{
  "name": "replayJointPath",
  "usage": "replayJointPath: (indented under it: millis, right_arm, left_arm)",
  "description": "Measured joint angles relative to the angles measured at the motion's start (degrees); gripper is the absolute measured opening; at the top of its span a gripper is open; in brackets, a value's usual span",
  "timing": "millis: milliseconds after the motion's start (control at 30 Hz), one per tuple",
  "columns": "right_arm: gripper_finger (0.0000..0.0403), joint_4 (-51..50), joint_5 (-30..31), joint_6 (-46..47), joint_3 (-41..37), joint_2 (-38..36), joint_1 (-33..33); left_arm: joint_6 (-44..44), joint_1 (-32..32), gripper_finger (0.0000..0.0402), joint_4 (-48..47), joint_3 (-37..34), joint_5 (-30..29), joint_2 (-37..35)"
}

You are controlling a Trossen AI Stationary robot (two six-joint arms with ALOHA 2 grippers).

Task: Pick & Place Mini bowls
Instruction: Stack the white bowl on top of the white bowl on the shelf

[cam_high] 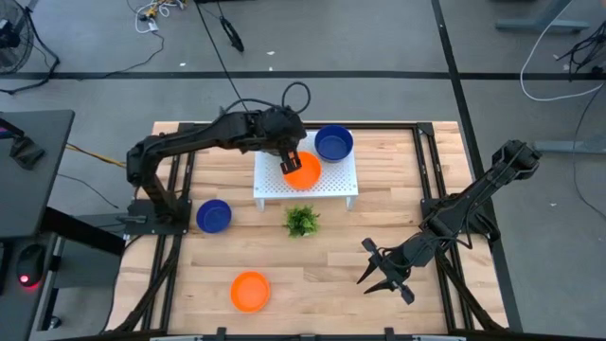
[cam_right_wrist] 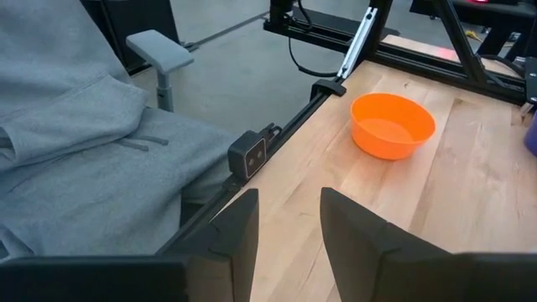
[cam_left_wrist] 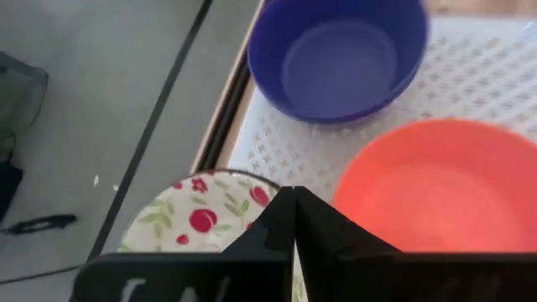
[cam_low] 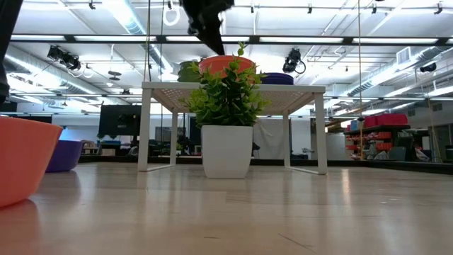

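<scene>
Overhead layout, clock directions taken from the small green leafy plant (cam_high: 302,221). My left gripper (cam_high: 290,163) stood at twelve o'clock over the white perforated rectangular rack (cam_high: 275,185), its fingers (cam_left_wrist: 289,220) pressed fully together and holding the thin rim of a white floral dish, tips just above the rim of a round orange plastic mini bowl (cam_high: 304,170). That bowl sat upright, mouth upward; being round, it showed no long axis. A blue bowl (cam_high: 333,143) sat at one o'clock on the rack, beside the orange bowl. On the wooden table (cam_high: 312,284), a second blue bowl (cam_high: 213,215) lay at nine o'clock and a second orange bowl (cam_high: 250,291) at seven. My right gripper (cam_high: 383,275) waited at four o'clock, parted and empty.
</scene>
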Motion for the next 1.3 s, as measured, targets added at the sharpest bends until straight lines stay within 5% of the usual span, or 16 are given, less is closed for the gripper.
replayJointPath:
  millis: [300, 533, 733, 1100, 1300]
  right_arm:
    - [0.0130, -0.50, -0.16, 0.81, 0.00, 0.02, 0.02]
    - [0.0130, 0.15, -0.08, 0.70, 0.00, 0.02, 0.01]
    - [0.0130, 0.80, -0.03, -1.18, 0.00, 0.02, -0.07]
    - [0.0130, 0.64, -0.03, -1.22, 0.00, 0.02, -0.09]
    - [0.0130, 0.76, 0.17, -1.11, 0.02, 0.02, -0.25]
  left_arm:
    - [-5.53, -2.77, 0.0006, 0.65, -8.29, -3.99, -10.18]
    - [-7.63, -3.10, 0.0004, 20.22, -28.20, -5.64, -18.26]
    - [-7.04, -3.03, 0.0008, 31.16, -36.81, -5.16, -19.17]
    - [-5.43, -2.93, 0.0010, 35.32, -35.34, -6.55, -21.52]
    - [-6.54, 2.13, 0.0004, 35.55, -34.04, -8.74, -22.13]
